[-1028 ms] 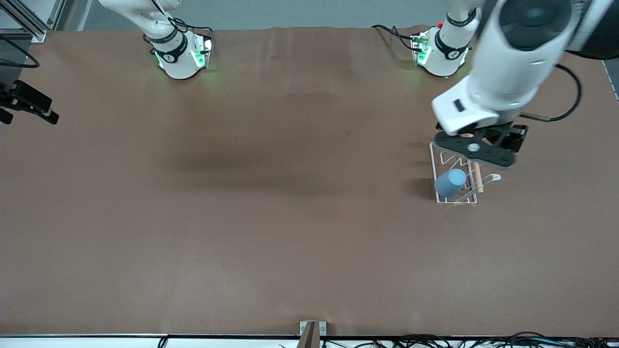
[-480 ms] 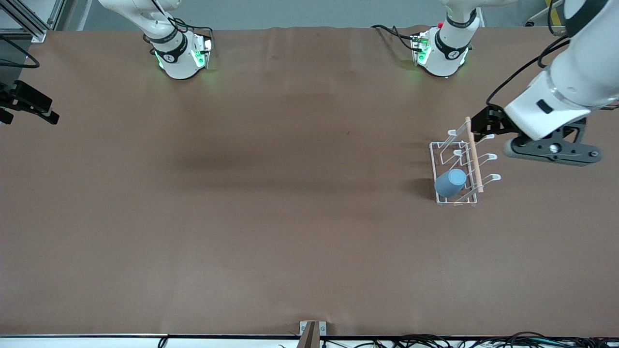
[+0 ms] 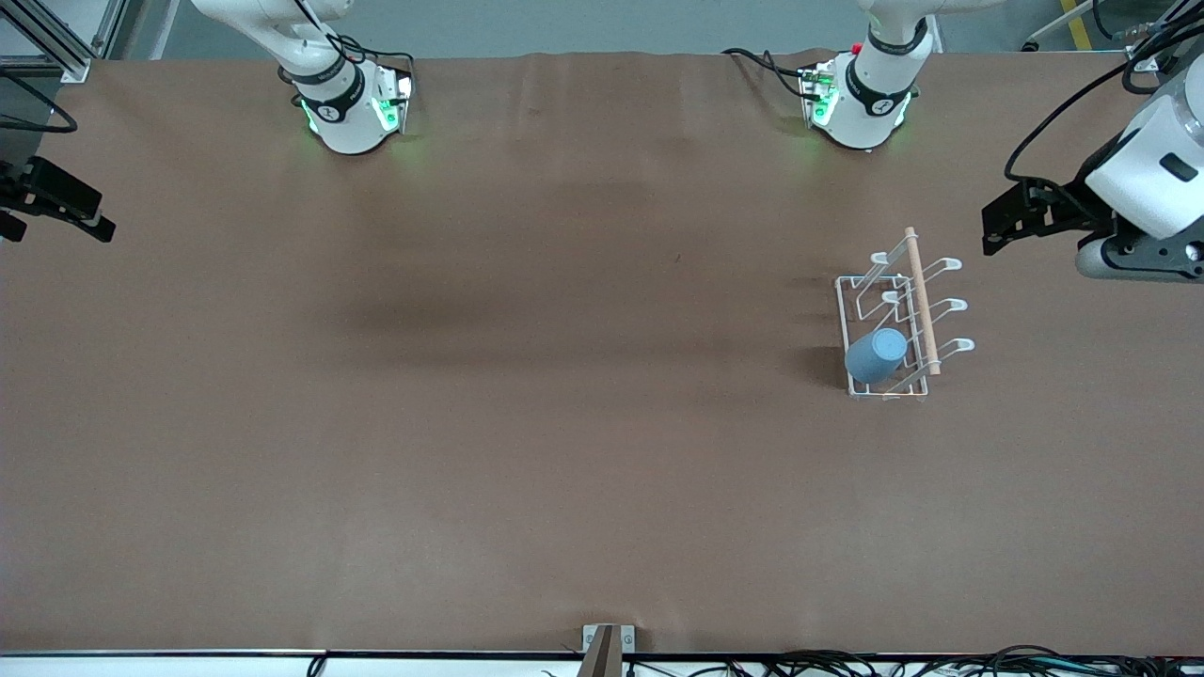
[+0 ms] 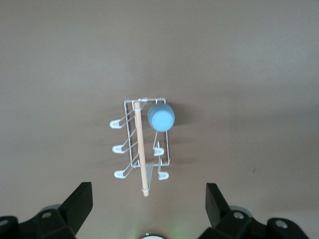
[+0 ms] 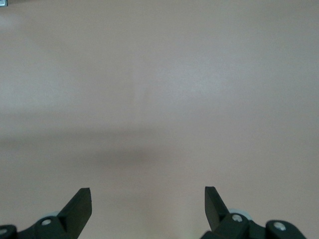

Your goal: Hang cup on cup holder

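The light-blue cup (image 3: 875, 355) (image 4: 161, 116) sits mouth-down over a prong of the white wire cup holder (image 3: 851, 301) (image 4: 130, 107). It is at the holder's end nearer the front camera. A wooden dowel (image 3: 920, 301) runs along the holder's top. My left gripper (image 4: 148, 189) is open and holds nothing. It hangs high over the table, beside the holder toward the left arm's end, and the left arm's wrist (image 3: 1152, 183) shows at that edge. My right gripper (image 5: 147, 194) is open over bare table, and that arm waits.
Both arm bases (image 3: 343, 108) (image 3: 861, 103) stand along the table's edge farthest from the front camera. My black right gripper juts in at the right arm's end. Cables (image 3: 894, 663) lie along the nearest edge. Brown tabletop (image 3: 564, 423) spreads around the holder.
The left arm has swung from directly over the cup holder out toward the left arm's end of the table. The cup stays on its prong. The right arm has not moved.
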Motion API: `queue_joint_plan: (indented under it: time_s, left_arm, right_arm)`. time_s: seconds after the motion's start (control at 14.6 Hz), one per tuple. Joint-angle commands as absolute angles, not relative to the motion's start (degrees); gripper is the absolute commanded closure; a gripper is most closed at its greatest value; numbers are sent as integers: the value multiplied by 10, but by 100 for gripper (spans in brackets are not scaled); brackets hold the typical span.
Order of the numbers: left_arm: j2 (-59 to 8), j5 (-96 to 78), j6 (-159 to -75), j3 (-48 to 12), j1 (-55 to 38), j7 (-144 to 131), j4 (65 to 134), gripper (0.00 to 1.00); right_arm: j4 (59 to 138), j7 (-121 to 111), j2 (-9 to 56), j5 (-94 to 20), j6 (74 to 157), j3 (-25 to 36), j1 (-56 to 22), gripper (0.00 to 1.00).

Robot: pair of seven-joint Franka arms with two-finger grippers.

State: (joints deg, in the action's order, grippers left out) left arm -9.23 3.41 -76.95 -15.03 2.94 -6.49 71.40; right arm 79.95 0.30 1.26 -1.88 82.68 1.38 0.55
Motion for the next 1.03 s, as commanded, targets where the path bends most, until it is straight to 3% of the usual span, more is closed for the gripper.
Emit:
queue_joint_plan:
  time_s: [0.0, 0.34, 0.69, 0.96]
  left_arm:
    - [0, 19, -812, -132, 19, -60, 842, 0]
    - [80, 11, -882, -131, 22, -61, 964, 0]
    - [76, 10, -879, -83, 2, -62, 960, 0]
    - [75, 5, -878, -83, 4, -69, 955, 0]
  right_arm:
    - [809, 11, 4, -18, 829, 12, 9, 0]
    - [810, 11, 4, -18, 828, 13, 9, 0]
    - [810, 11, 4, -18, 828, 13, 9, 0]
    - [811, 4, 4, -10, 828, 13, 7, 0]
